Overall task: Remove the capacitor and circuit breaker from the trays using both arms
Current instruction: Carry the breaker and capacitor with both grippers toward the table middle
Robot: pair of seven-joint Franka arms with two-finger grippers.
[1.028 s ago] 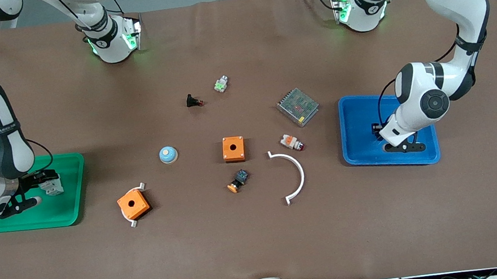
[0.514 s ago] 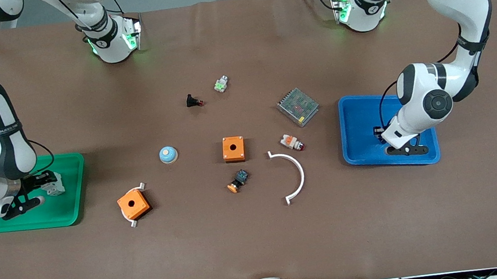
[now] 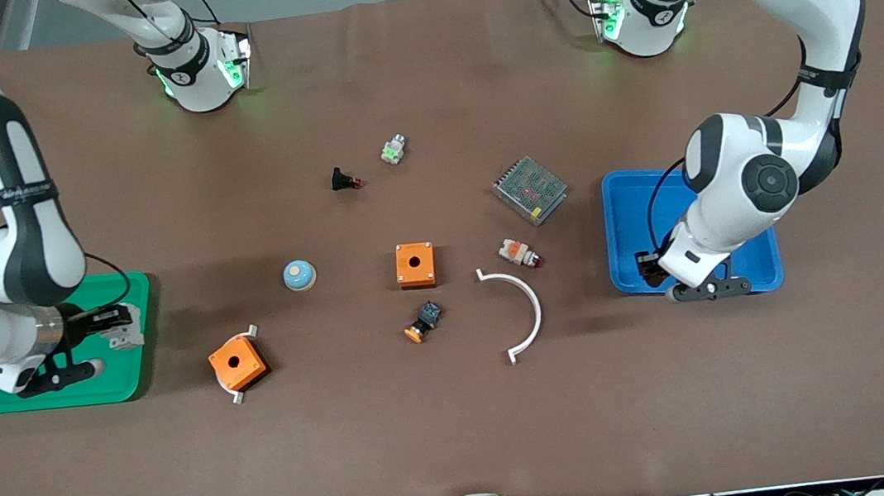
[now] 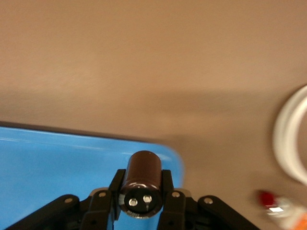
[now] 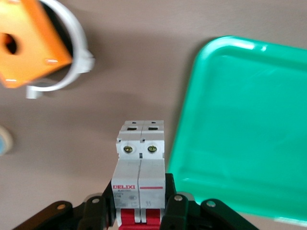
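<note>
My left gripper is shut on the capacitor, a dark stubby cylinder, and holds it in the air over the corner of the blue tray that faces the table's middle. In the left wrist view the capacitor sits between the fingers above the blue tray's rim. My right gripper is shut on the white-grey breaker over the green tray's edge. In the right wrist view the breaker hangs over bare table beside the green tray.
Between the trays lie an orange box, an orange box with white bracket, a white curved piece, a blue dome, a mesh-covered unit, a white-orange part, a black switch and a black button.
Both grippers have moved from over the middle of their trays toward the table's middle, each carrying its part. They now stand over the tray edges.
</note>
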